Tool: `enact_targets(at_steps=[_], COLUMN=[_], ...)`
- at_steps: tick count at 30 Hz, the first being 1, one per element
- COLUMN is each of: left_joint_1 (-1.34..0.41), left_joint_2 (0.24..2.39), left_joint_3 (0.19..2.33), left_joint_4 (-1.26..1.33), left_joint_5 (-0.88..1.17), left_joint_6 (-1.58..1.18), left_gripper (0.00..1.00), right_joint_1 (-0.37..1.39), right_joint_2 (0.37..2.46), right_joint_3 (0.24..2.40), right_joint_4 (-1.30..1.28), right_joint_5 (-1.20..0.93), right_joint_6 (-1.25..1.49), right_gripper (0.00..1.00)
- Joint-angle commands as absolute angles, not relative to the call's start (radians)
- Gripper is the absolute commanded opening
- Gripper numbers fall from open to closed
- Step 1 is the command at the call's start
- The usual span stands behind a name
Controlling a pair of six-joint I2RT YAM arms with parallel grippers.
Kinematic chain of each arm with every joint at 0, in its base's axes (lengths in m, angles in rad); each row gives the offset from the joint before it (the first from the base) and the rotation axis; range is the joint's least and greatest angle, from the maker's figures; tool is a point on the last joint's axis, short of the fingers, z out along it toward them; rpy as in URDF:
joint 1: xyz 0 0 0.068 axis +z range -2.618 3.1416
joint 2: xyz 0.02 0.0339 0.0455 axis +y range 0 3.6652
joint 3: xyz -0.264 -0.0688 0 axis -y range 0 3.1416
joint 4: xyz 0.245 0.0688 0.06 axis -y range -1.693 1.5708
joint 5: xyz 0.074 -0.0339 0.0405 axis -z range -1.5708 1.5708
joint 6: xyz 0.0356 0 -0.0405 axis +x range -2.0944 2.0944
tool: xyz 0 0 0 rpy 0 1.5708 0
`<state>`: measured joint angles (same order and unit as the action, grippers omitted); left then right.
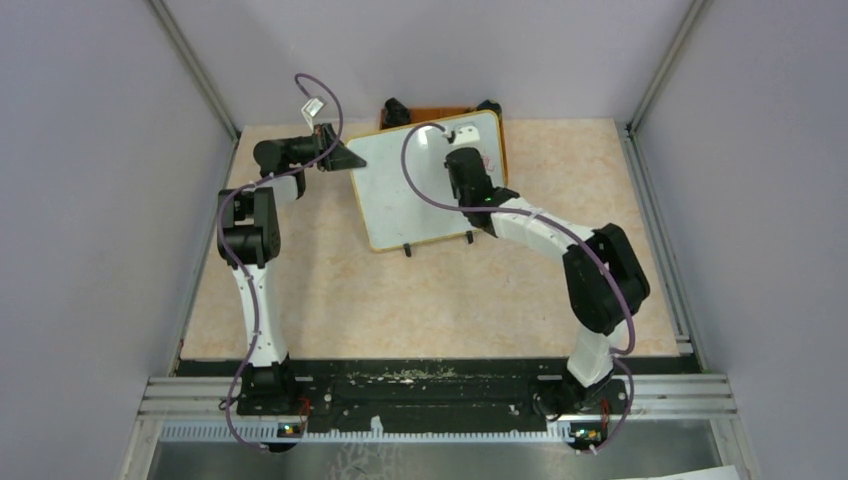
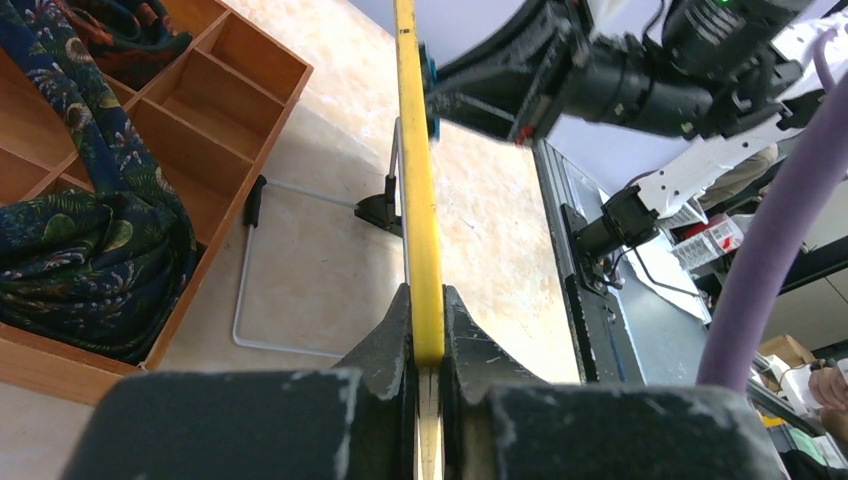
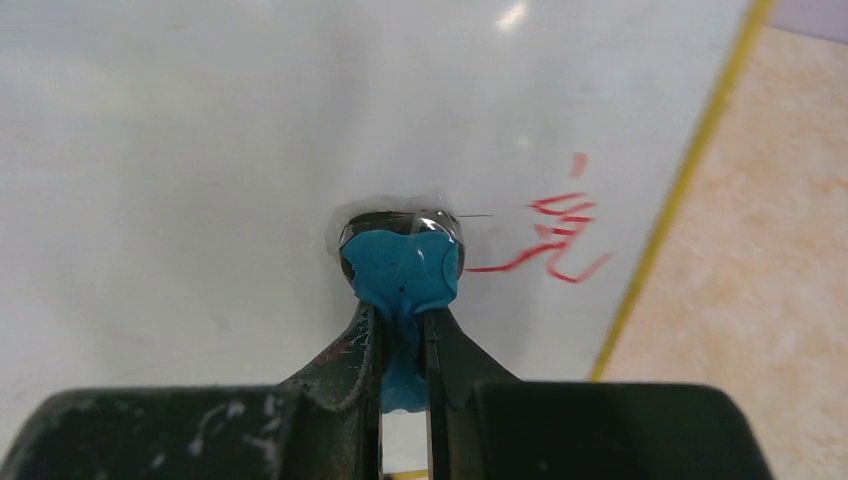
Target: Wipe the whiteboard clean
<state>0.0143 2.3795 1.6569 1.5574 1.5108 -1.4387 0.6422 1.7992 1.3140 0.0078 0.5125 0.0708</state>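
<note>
Left end effector pinches the board, likely stiff and light, by its frame near the far edge of the worktop; right end effector grips a blue wiper.

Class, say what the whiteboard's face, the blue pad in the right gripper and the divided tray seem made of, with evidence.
Whiteboard: smooth glossy coating, perhaps melamine; it reflects a light spot. Blue pad: soft, likely foam or cloth; it bulges from the right gripper. Tray: wood or veneer, matte brown panels.
</note>
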Motion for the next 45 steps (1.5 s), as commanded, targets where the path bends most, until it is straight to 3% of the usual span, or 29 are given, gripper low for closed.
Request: enact_targets(at_steps=[1,12,27,45], left_joint_1=[0.009,0.01,0.01,0.02], left_joint_2=[2.356,2.352,2.349,2.359], left_joint_3=[1.673,1.659,1.639,1.651], left_joint_4=[1.79,1.79,1.79,1.79], left_joint_5=[1.801,1.801,1.801,1.801], left_joint_6=[-1.477,-1.474,-1.465,-1.469], left_gripper=[0.0,0.0,0.0,0.0], right_joint_1=[0.521,0.496,0.623,0.426], right_joint_2=[1.705,1.682,1.794,1.734], right_joint_3=[1.24,1.24,1.455,1.29], right_joint_4=[0.046,0.061,0.011,0.027], right_joint_5=[0.558,0.46,0.483,0.506], right_joint_6=[0.096,0.138,0.064,0.104], right_gripper=[0.0,0.0,0.0,0.0])
